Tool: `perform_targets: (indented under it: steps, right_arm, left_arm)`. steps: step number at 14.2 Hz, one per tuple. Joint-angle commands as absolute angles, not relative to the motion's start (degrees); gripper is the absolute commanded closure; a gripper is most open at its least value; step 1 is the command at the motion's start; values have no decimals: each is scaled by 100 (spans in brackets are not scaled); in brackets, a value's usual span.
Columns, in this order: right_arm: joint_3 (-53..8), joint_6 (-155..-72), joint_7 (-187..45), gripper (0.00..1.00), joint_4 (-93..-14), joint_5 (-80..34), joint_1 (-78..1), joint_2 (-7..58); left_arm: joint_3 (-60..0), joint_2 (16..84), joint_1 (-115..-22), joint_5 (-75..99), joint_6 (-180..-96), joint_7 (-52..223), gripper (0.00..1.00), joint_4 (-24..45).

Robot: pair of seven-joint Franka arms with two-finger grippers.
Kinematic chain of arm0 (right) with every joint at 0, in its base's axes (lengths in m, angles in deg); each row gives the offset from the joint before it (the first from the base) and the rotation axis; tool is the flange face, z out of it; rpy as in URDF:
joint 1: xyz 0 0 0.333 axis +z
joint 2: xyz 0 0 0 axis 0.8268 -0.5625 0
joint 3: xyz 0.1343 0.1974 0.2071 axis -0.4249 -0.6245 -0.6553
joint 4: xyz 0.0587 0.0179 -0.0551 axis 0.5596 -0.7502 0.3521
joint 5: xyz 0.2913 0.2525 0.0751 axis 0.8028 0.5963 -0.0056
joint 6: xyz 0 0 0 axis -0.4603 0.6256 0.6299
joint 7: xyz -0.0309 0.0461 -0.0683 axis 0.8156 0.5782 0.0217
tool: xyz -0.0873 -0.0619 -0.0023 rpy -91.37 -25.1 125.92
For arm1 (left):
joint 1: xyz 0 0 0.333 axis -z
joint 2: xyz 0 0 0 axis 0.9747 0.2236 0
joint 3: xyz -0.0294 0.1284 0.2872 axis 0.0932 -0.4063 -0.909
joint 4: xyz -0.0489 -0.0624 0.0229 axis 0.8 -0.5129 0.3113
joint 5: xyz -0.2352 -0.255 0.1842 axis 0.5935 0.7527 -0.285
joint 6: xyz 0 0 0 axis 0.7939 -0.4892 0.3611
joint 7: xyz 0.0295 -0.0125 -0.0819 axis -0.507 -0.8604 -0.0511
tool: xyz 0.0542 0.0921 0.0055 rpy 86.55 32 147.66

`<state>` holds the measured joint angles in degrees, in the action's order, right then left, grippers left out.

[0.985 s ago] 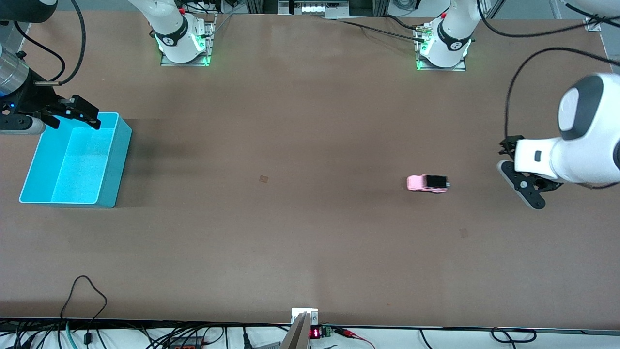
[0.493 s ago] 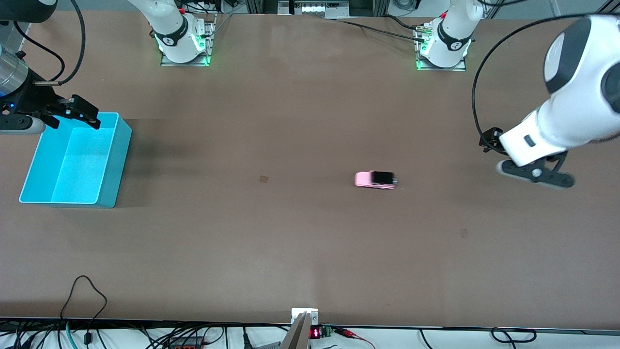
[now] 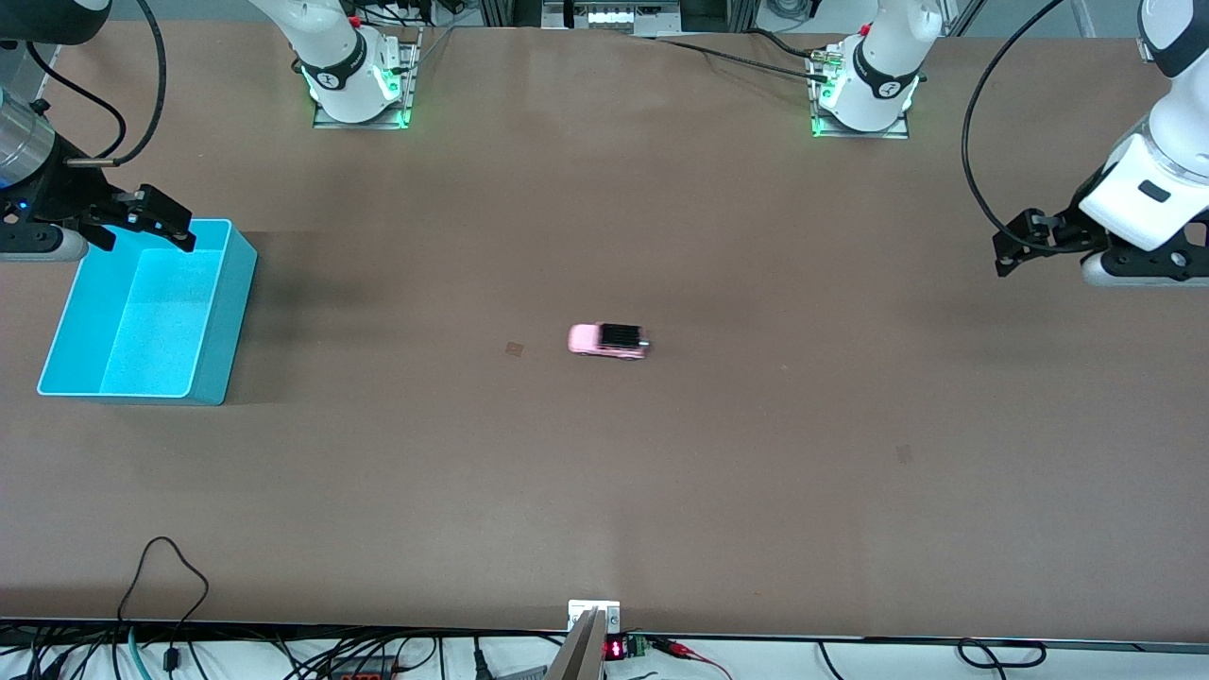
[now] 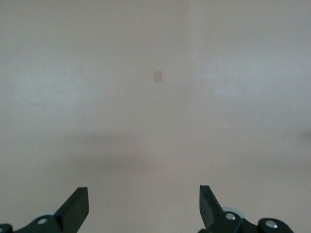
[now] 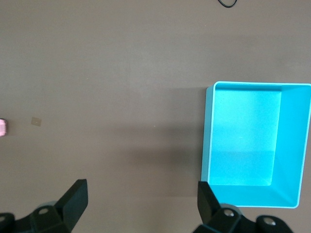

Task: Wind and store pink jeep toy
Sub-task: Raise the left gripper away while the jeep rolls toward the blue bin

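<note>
The pink jeep toy (image 3: 607,340) stands on its wheels on the brown table near the middle, its black ribbed roof toward the left arm's end. Its tip shows at the edge of the right wrist view (image 5: 2,127). The turquoise bin (image 3: 227,321) sits at the right arm's end and is empty; it also shows in the right wrist view (image 5: 208,141). My right gripper (image 3: 151,219) is open and empty above the bin's rim and the table beside it. My left gripper (image 3: 1025,244) is open and empty, up in the air at the left arm's end, well away from the jeep.
A small square mark (image 3: 514,349) lies on the table between the jeep and the bin; another mark (image 3: 904,453) lies nearer the front camera. The arm bases (image 3: 354,76) stand along the table's edge farthest from the front camera. Cables (image 3: 161,586) hang at its nearest edge.
The jeep has rolled on its own across the table from the left arm's end toward the bin. My left arm has lifted and drawn back toward its end. The right arm has not moved.
</note>
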<state>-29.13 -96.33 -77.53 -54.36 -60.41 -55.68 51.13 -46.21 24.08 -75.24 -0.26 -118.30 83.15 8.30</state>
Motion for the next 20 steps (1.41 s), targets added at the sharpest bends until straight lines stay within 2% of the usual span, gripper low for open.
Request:
perform_targets:
  steps: [1, 18, 20]
  right_arm:
    - [-2946, -9581, -7649, 0, -5453, -6028, -5630, 5196]
    - [-2937, -9406, -7579, 0, -5488, -6028, -5630, 5169]
    - [-2937, -9396, -7221, 0, -5698, -6028, -5613, 5160]
  left_arm:
    - [-4620, 2410, -7436, 20, -11586, 8390, 0, 744]
    - [-4594, 2437, -7418, 55, -11445, 8398, 0, 673]
    - [-4559, 2437, -7418, 55, -11445, 8398, 0, 665]
